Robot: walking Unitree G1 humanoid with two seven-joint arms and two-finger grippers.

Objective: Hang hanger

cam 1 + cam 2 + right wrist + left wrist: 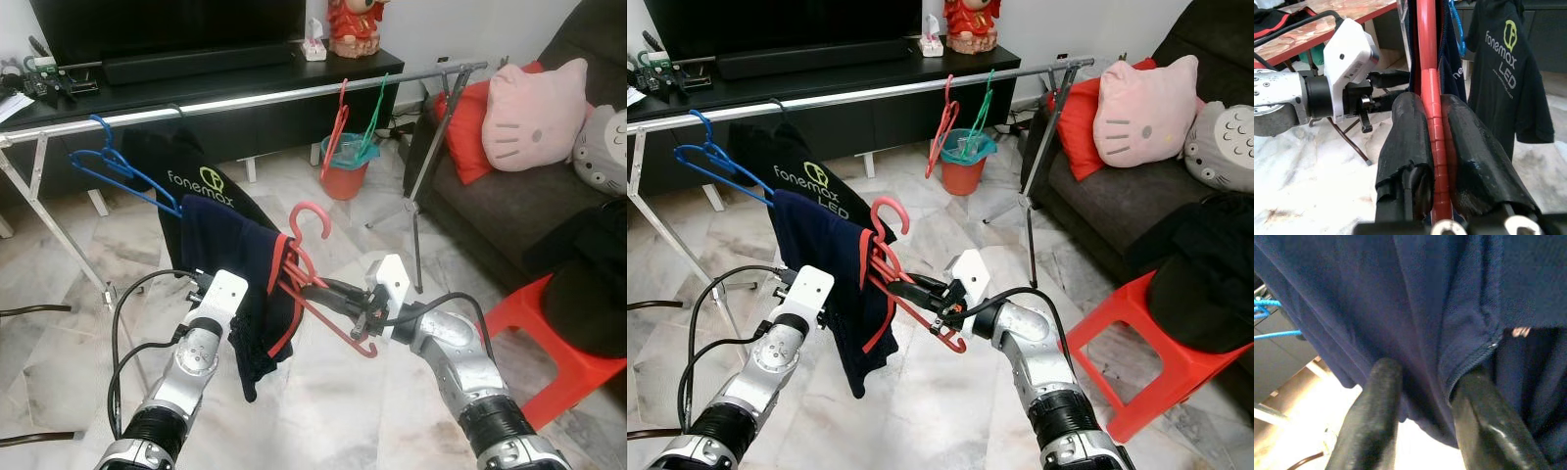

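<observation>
A red hanger (315, 262) carries a navy garment (245, 284) with red trim draped over it. My right gripper (1432, 117) is shut on the hanger's red bar and holds it up in front of me, hook (884, 211) pointing upward. My left gripper (1425, 396) is open at the navy cloth on the left side, its two fingers (1376, 406) apart. The silver clothes rail (245, 98) runs across behind, well beyond the held hanger. On it hang a blue hanger (113, 162), a black printed T-shirt (191, 181), and a red hanger (336, 132) and a green one (370, 122).
A black TV cabinet (196, 83) stands behind the rail, with an orange bin (345, 176) on the floor under it. A dark sofa with a pink cat cushion (534, 108) is at the right. A red plastic stool (549, 333) stands close beside my right arm.
</observation>
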